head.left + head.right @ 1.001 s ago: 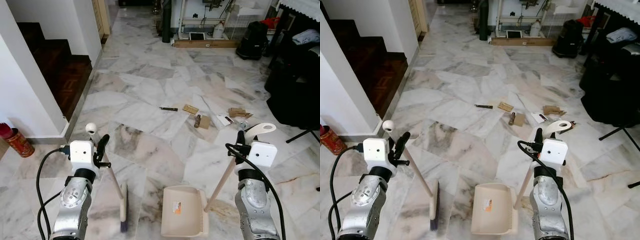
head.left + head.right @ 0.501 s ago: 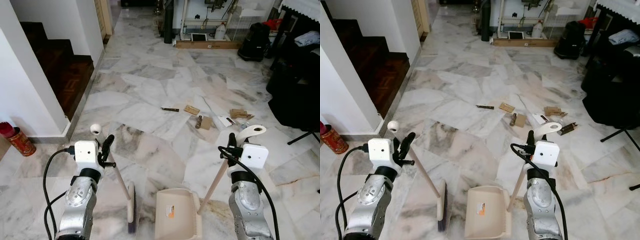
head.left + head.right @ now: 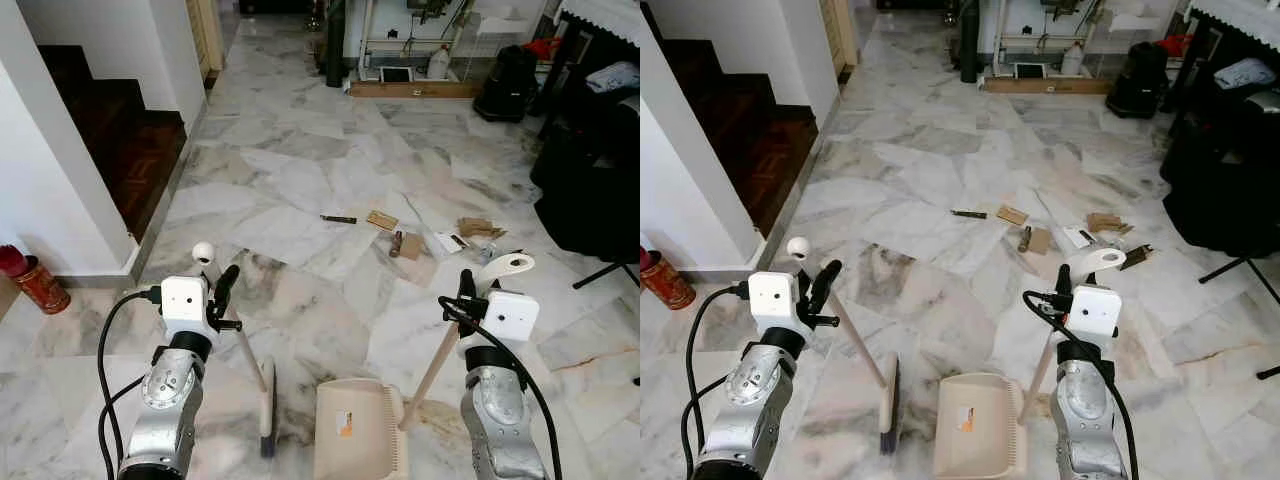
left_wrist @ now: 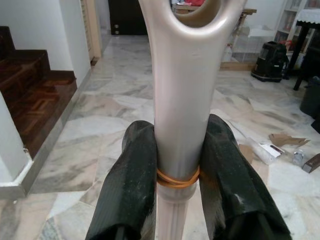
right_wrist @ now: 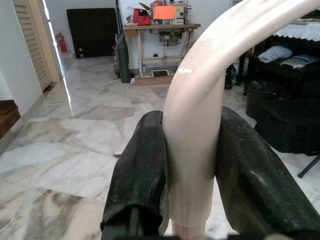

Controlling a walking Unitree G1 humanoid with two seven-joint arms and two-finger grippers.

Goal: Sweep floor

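My left gripper [image 3: 222,290] is shut on the pale broom handle [image 4: 176,100], with its fingers [image 4: 127,195] clamped on both sides. The broom head [image 3: 267,415] rests on the marble floor just left of the beige dustpan [image 3: 355,440]. My right gripper [image 3: 466,290] is shut on the dustpan handle [image 5: 192,130], which slants up from the pan to a looped end [image 3: 505,265]. Ahead on the floor lie cardboard scraps [image 3: 381,219], a small brown bottle [image 3: 396,243], a black stick [image 3: 338,218] and torn paper [image 3: 449,241].
A dark wooden staircase [image 3: 110,140] and a white wall [image 3: 50,170] stand on the left, with a red canister [image 3: 30,280] at the wall's foot. Black bags and furniture [image 3: 590,180] crowd the right side. A table with equipment [image 3: 410,40] stands far ahead.
My left gripper and the broom have shifted right, bringing the broom head closer to the dustpan. The dustpan has slid slightly left and nearer to me.
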